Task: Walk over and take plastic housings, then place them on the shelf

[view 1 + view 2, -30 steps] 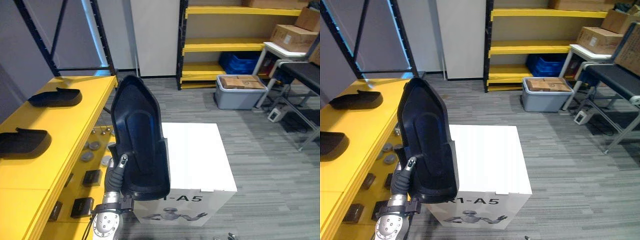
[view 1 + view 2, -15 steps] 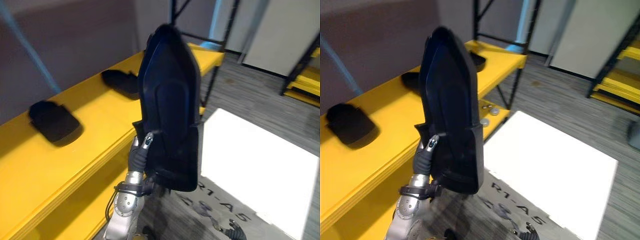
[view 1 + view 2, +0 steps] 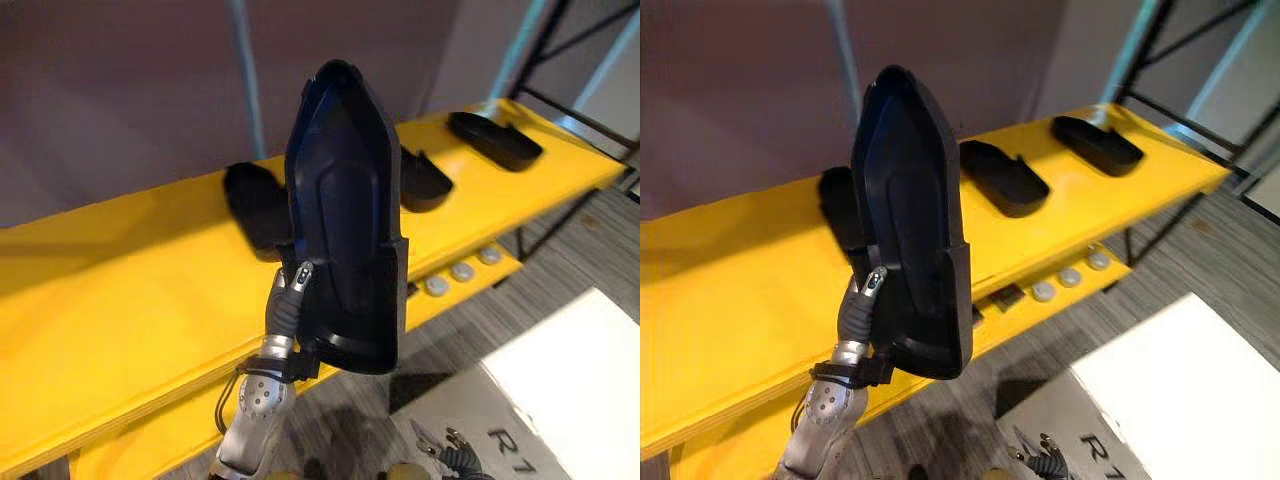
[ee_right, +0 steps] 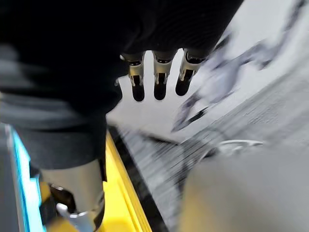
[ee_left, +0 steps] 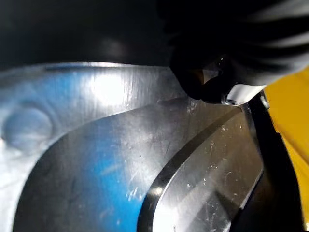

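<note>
Firmly, left hand (image 3: 287, 303) fingers clench a black housing (image 3: 345, 220) upright; right hand (image 4: 159, 82) fingers hang slack, empty; three housings (image 3: 1002, 178) lie on the yellow shelf (image 3: 120, 290) behind.

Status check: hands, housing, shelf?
Left hand shut on plastic housing, held upright before yellow shelf. Right hand open, idle. Three other housings already on shelf, one right behind the held one.

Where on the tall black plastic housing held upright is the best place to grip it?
Probably the wide, squared lower end of the black plastic housing, from its left edge: the raised side wall there gives a lip, which the left hand curls round, while the top tapers to a point.
</note>
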{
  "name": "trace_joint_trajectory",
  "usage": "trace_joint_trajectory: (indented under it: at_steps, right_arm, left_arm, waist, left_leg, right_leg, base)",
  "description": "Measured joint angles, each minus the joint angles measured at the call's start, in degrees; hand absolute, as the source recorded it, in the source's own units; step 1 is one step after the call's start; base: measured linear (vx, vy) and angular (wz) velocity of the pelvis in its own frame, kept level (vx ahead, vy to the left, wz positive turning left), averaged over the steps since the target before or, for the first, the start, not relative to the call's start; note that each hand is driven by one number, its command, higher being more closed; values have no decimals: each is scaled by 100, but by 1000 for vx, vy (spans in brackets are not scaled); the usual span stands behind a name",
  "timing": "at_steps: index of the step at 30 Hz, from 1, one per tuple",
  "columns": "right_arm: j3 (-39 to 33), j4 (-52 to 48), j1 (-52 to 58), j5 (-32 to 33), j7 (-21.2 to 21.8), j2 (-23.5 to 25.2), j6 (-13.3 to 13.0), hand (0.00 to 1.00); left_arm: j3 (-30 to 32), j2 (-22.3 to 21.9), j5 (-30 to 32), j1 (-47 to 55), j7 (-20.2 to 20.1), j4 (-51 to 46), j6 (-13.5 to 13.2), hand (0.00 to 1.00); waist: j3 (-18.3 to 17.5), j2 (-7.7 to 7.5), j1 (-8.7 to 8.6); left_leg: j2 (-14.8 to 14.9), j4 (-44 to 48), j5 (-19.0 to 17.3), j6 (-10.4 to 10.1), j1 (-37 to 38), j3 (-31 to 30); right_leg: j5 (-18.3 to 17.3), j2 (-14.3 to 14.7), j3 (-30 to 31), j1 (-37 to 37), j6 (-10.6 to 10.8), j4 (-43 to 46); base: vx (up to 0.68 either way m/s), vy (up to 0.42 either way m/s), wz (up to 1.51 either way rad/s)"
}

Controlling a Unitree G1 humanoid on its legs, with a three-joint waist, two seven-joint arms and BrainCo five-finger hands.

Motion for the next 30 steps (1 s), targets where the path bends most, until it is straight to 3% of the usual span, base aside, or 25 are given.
trace_joint_trajectory:
  at_steps: [2, 5, 9, 13, 16, 17, 18, 19, 20, 21, 22, 23, 24, 25, 26, 27, 28, 29, 30]
  right_arm:
    - [72, -78, 71, 12, -39, 27, 0, 0]
    - [137, -521, 347, 12, -43, 107, -3, 0]
    - [541, -736, 369, -13, 23, 371, -15, 0]
    - [569, -688, 409, -18, 25, 383, -23, 0]
    - [572, -649, 459, -16, 22, 355, -23, 0]
    - [570, -636, 448, -16, 21, 350, -23, 0]
    - [568, -570, 371, -16, 12, 355, -28, 0]
    - [556, -501, 330, -5, 11, 362, -32, 0]
    - [559, -220, 154, -15, -16, 287, -33, 0]
    - [554, -158, 97, -15, -26, 236, -32, 0]
    - [544, -74, 13, -20, -39, 191, -33, 0]
    - [529, 5, -24, -39, -68, 194, -35, 0]
    - [489, 76, -57, -61, -92, 187, -28, 0]
    - [462, 140, -79, -80, -99, 159, -20, 0]
    - [393, 222, -155, -83, -115, 130, -9, 0]
    - [380, 241, -206, -135, -149, 74, 0, 0]
    - [373, 244, -198, -163, -170, 31, 3, 0]
    - [298, 254, -183, -170, -202, -48, 9, 0]
    - [239, 327, -216, -169, -222, -77, 17, 0]
  left_arm:
    - [-42, 0, 1, 77, 7, -7, -3, 100]
    - [30, -34, -8, 357, 6, -129, -4, 100]
    - [79, -167, -175, 699, -11, -341, -6, 100]
    - [72, -280, -211, 706, -130, -324, -6, 100]
    - [70, -283, -208, 700, -175, -251, -5, 100]
    - [69, -282, -208, 695, -186, -220, -5, 100]
    - [75, -270, -207, 668, -202, -133, -3, 100]
    - [62, -265, -207, 656, -213, -78, -3, 100]
    - [58, -259, -207, 651, -223, -15, 4, 100]
    - [62, -264, -207, 644, -219, -9, 4, 100]
    - [71, -270, -210, 637, -199, -6, 1, 100]
    - [118, -254, -211, 591, -143, -10, 2, 100]
    - [139, -249, -211, 487, -93, -12, -2, 100]
    - [177, -241, -210, 427, -71, -10, -5, 100]
    - [182, -237, -210, 342, -13, -10, -4, 100]
    - [158, -218, -210, 239, 44, -5, -4, 100]
    - [118, -220, -211, 179, 68, -4, -4, 100]
    - [35, -278, -211, 48, 106, -5, -20, 100]
    - [-15, -257, -218, -63, 147, -10, -68, 100]
  waist:
    - [-41, -40, 9]
    - [-187, -112, 260]
    - [-423, -46, 405]
    - [-543, -44, 310]
    - [-614, -30, 251]
    - [-604, -43, 243]
    - [-526, -155, 240]
    - [-512, -165, 235]
    - [-483, -122, 175]
    - [-469, -75, 175]
    - [-471, -17, 264]
    - [-520, -116, 221]
    - [-482, -232, 154]
    - [-485, -188, 139]
    - [-475, -144, 102]
    - [-453, -133, -12]
    - [-457, -119, -60]
    - [-499, -36, -89]
    - [-530, -58, -105]
  left_leg:
    - [-120, -81, -2, -6, 131, -349]
    - [-183, -221, -65, -118, 386, -471]
    - [147, -209, -252, -457, 574, -470]
    - [297, -254, -282, -793, 725, -476]
    - [309, -138, -250, -882, 743, -477]
    - [300, 15, -251, -934, 702, -487]
    - [290, 587, -388, -1032, 380, -447]
    - [362, 731, -542, -981, 240, -407]
    - [821, 638, -552, -1072, 2, -183]
    - [1052, 498, -262, -1089, -60, -68]
    - [1103, 566, -153, -1022, -164, 63]
    - [920, 543, -38, -1003, -285, 28]
    - [878, 682, -162, -790, -376, 45]
    - [1056, 901, -309, -634, -439, 156]
    - [1541, 1090, -438, -794, -436, 216]
    - [1964, 880, -305, -1055, -329, 176]
    - [2107, 612, -82, -1192, -239, 129]
    - [2233, 114, 377, -1658, -96, -143]
    - [2008, 8, 140, -1847, -89, -286]
  right_leg:
    - [93, 107, 176, -157, 8, -353]
    - [627, 90, 8, -86, -151, -772]
    - [828, 419, -165, 436, -212, -1454]
    - [943, 586, -247, 853, -338, -1988]
    - [1006, 603, -282, 1108, -394, -2297]
    - [1027, 579, -294, 1157, -408, -2339]
    - [1046, 436, -351, 1238, -424, -2377]
    - [1045, 394, -420, 1242, -424, -2356]
    - [1043, 376, -549, 1225, -421, -2273]
    - [1029, 393, -590, 1200, -407, -2205]
    - [983, 340, -578, 1067, -357, -2007]
    - [983, 110, -629, 947, -350, -1949]
    - [974, -68, -657, 925, -316, -1971]
    - [975, -115, -723, 893, -316, -1942]
    - [975, -184, -762, 842, -314, -1811]
    - [965, -316, -883, 825, -297, -1634]
    - [959, -403, -937, 820, -286, -1539]
    - [937, -569, -1024, 811, -90, -1427]
    - [1050, -791, -1099, 808, 113, -1519]
  base:
    - [282, -57, 116]
    - [240, -86, 56]
    - [252, -123, 7]
    - [196, -106, 0]
    - [119, -44, 5]
    - [62, 20, 23]
    - [27, 36, 28]
    - [16, 26, 50]
    - [-2, 18, 42]
    - [-12, 70, 24]
    - [-27, 174, 11]
    - [-10, 275, 27]
    - [12, 242, 44]
    - [39, 215, 42]
    - [43, 209, 44]
    - [42, 250, 50]
    - [51, 354, 61]
    - [44, 479, 43]
    - [37, 513, 39]
